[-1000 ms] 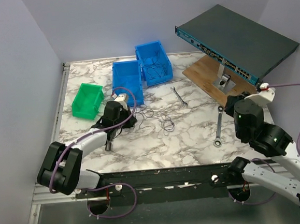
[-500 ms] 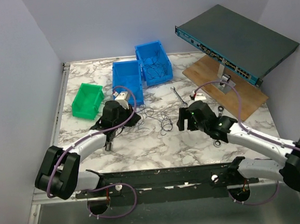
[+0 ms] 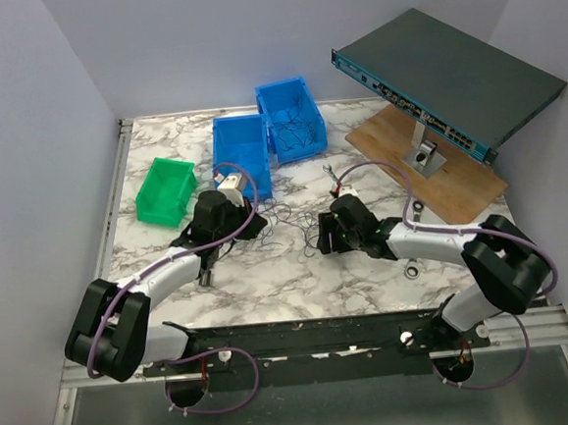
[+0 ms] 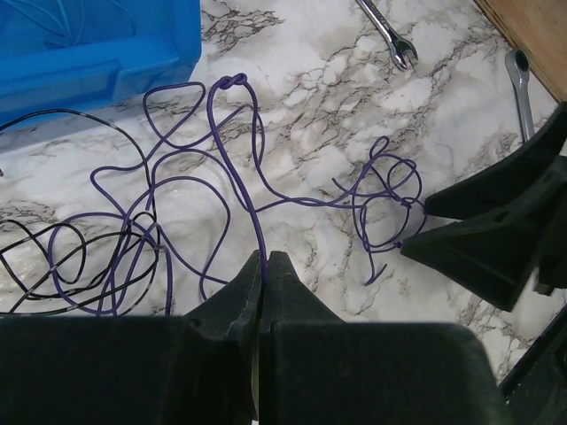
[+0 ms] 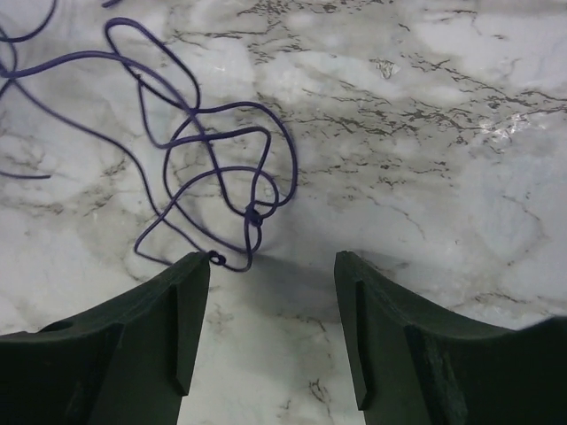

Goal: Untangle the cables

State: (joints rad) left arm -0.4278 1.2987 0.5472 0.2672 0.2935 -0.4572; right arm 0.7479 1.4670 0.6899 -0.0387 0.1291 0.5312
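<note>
A thin purple-blue cable (image 4: 257, 199) lies in loose loops on the marble table, with a black cable (image 4: 53, 257) tangled into its left part. In the top view the cables (image 3: 290, 220) lie between both arms. My left gripper (image 4: 263, 258) is shut on a strand of the purple cable; it sits left of the tangle (image 3: 248, 222). My right gripper (image 5: 270, 266) is open, low over the table, its left fingertip (image 5: 190, 270) right at the curled knotted end of the cable (image 5: 252, 217). It shows right of the cables in the top view (image 3: 327, 231).
Two blue bins (image 3: 241, 149) (image 3: 289, 114) stand behind the cables, the right one holding more wires; a green bin (image 3: 165, 189) at left. Two silver wrenches (image 3: 340, 183) (image 3: 415, 242) lie right. A network switch (image 3: 450, 76) rests on a wooden board (image 3: 438, 166) at back right.
My right arm has swung in from the right edge, stretched left across the table and come down with open jaws at the cable's right end. My left gripper has stayed put.
</note>
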